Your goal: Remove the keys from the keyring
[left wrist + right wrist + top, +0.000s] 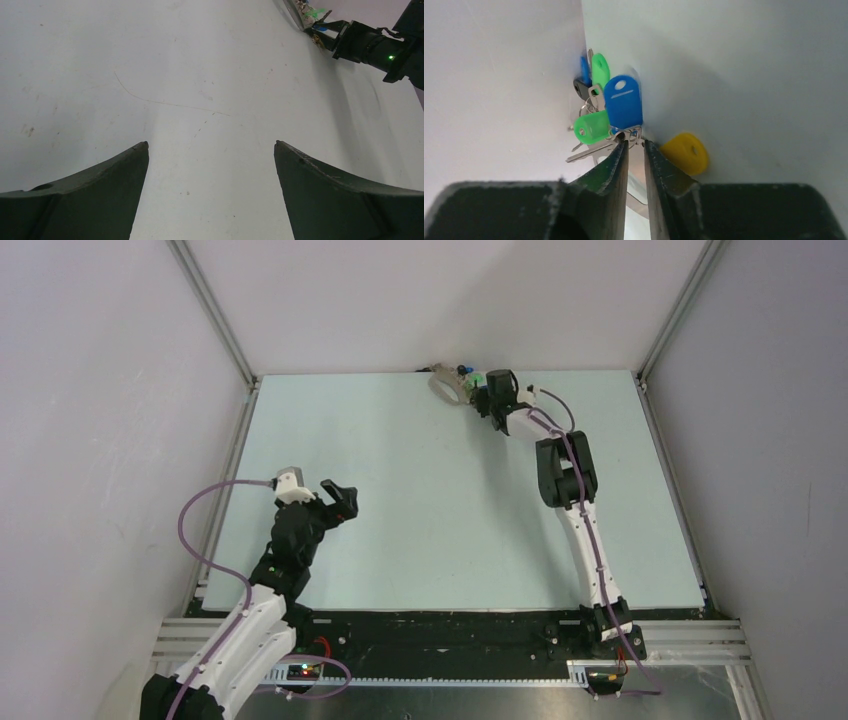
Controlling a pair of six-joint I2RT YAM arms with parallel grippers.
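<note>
Near: my left gripper [338,498] hangs over the bench [420,530] toward its near left corner, jaws wide apart.

Far: my right gripper [635,142] reaches to the far edge of the bench, right of its middle, where the keys [606,107] lie bunched against the back wall [450,300]. Its jaws stand almost together with a thin gap, and the tips meet the small metal parts under the blue tag [623,102]. I cannot tell whether they are clamped on anything. A green tag [591,126] lies just left of the tips and a yellow tag [685,152] just right. The keyring [447,386] lies at the same far edge, just left of that gripper.
</note>
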